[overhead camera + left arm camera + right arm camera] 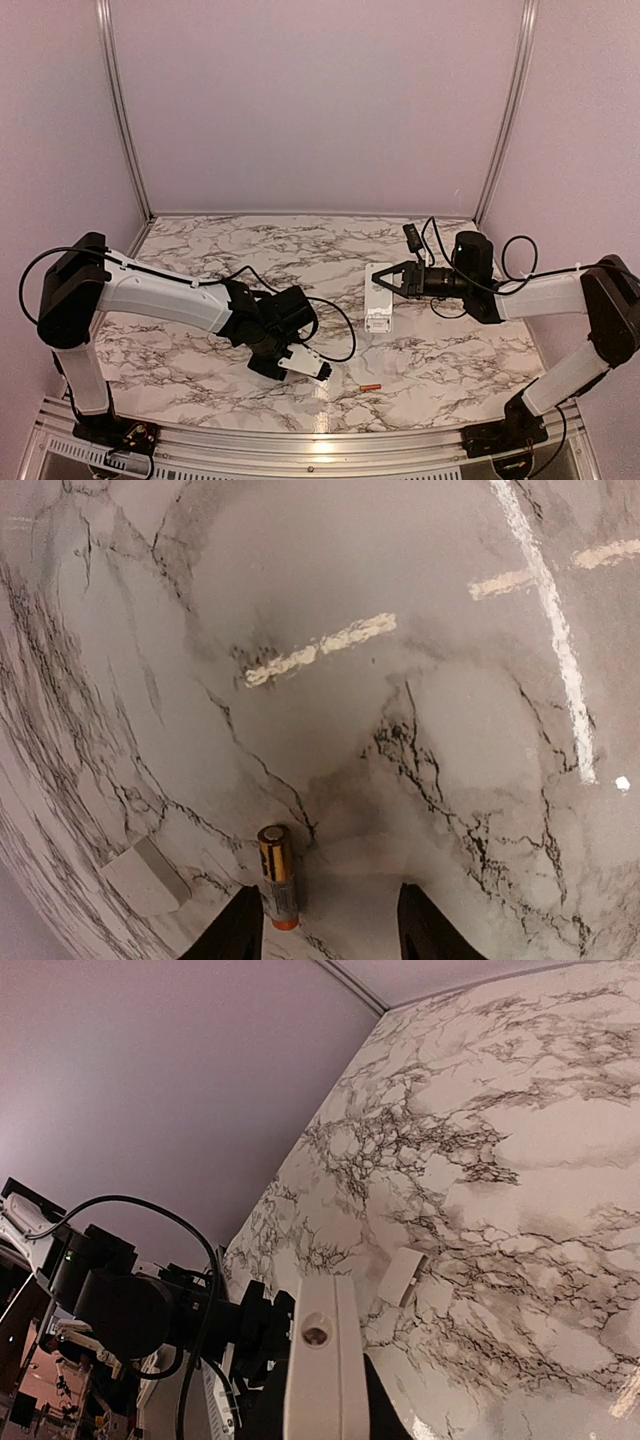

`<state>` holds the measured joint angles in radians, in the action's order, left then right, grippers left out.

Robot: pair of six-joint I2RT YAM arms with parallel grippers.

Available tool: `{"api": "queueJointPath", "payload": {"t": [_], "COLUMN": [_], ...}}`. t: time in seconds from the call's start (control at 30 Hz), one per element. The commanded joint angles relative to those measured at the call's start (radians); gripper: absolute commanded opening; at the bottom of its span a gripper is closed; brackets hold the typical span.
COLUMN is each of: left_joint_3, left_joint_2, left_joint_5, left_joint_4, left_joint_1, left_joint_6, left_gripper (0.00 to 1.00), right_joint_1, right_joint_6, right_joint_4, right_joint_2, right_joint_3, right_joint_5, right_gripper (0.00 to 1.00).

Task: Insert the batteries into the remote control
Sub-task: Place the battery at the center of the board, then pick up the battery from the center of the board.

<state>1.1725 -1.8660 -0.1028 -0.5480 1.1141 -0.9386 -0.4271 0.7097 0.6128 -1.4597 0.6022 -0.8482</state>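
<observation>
Closest to the arm bases, the orange-red battery [371,387] lies alone on the marbled counter [450,350], just right of the left arm's tip and touching nothing.

A little farther in, the left gripper [330,920] hangs low over the counter with its two dark fingertips [240,932] spread apart. The gold battery [277,875] lies beyond that gap, its orange end nearest the camera. It is clear of both fingertips, so it is not pinched. Just beyond and to the left in the same view, a small flat white piece [145,875] lies on the counter.

Farther back, right of centre, is the remote control [378,300], white, with its long side running front to back. The right gripper [392,281] reaches in from the right, pressed together on the remote's far end. The right wrist camera shows the white body lengthwise between the dark fingers [385,1422]. Whether the remote rests on the counter or is lifted off it cannot be told.

A black cable [335,318] loops across the counter from the left arm. Behind everything stands the plain lilac back wall [320,100].
</observation>
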Motion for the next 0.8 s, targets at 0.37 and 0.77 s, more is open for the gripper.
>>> {"api": "queueJointPath", "payload": {"t": [0.37, 0.77], "left_joint_3": [0.049, -0.089], "left_joint_2": [0.360, 0.416], "left_joint_5": [-0.405, -0.256], "left_joint_4": [0.140, 0.284], "left_joint_1": [0.002, -0.019], "left_joint_6": [0.734, 1.765], "left_gripper": [0.94, 0.99], "right_joint_1": [0.012, 0.083], "right_joint_6": [-0.029, -0.056], "right_joint_4": [0.002, -0.041], "right_joint_2": [-0.005, 0.004], "right_joint_3": [0.035, 0.044], "right_joint_5": [-0.001, -0.012], "right_gripper": [0.00, 0.00]}}
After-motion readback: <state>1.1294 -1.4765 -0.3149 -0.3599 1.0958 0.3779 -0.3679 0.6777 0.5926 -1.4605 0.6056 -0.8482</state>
